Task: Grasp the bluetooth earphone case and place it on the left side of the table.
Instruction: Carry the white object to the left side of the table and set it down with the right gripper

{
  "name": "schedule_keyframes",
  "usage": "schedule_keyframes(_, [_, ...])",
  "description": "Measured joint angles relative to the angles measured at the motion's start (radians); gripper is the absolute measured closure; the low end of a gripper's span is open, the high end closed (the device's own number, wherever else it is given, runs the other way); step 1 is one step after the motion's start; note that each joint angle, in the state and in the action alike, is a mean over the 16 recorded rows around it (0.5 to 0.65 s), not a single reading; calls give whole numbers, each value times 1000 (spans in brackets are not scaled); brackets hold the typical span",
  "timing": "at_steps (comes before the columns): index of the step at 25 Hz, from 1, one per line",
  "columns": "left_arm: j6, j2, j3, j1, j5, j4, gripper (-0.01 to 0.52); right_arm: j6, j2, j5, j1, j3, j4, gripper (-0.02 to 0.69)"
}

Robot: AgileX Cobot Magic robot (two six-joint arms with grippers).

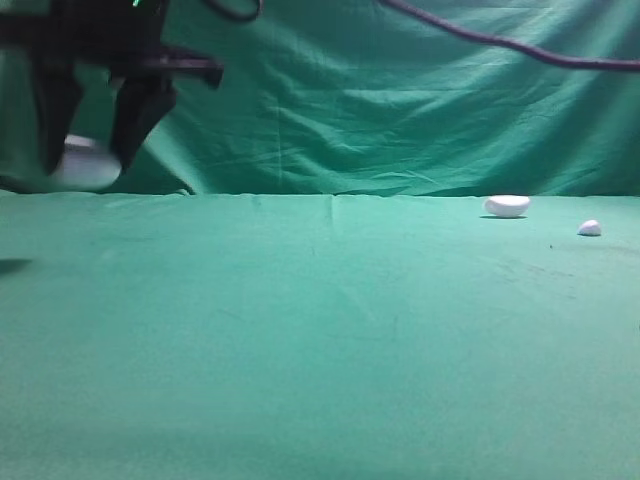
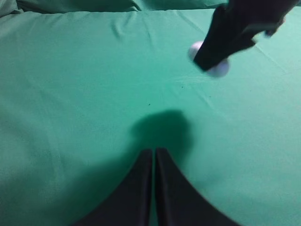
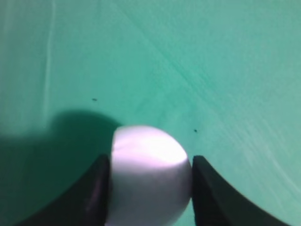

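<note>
The bluetooth earphone case [image 1: 85, 170] is a smooth white rounded thing, held off the green table [image 1: 320, 340] at the far left of the exterior view. My right gripper [image 1: 85, 163] has reached across and is shut on it. In the right wrist view the case [image 3: 148, 174] fills the gap between the two dark fingers [image 3: 96, 188], with its shadow on the cloth below. The left wrist view shows the case [image 2: 219, 69] partly hidden behind the right arm's dark finger [image 2: 221, 42]. My left gripper [image 2: 154, 150] is shut and empty, low over bare cloth.
A white half-dome lump [image 1: 507, 206] and a tiny white bit [image 1: 590, 228] lie at the table's back right. A dark cable [image 1: 500, 42] hangs across the green backdrop [image 1: 380, 110]. Green cloth covers the rest of the table.
</note>
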Motion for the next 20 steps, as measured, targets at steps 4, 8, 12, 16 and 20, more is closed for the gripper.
schedule_keyframes(4, [0, 0, 0, 0, 0, 0, 514, 0, 19, -34, 2, -3, 10, 273])
schedule_keyframes(8, [0, 0, 0, 0, 0, 0, 514, 0, 21, -48, 3, -6, 19, 220])
schedule_keyframes(12, [0, 0, 0, 0, 0, 0, 514, 1, -2, -4, 3, -26, 20, 169])
schedule_keyframes(16, [0, 0, 0, 0, 0, 0, 514, 3, -51, 98, 2, -66, 9, 206])
schedule_keyframes(20, [0, 0, 0, 0, 0, 0, 514, 17, -114, 213, -3, -113, -16, 326])
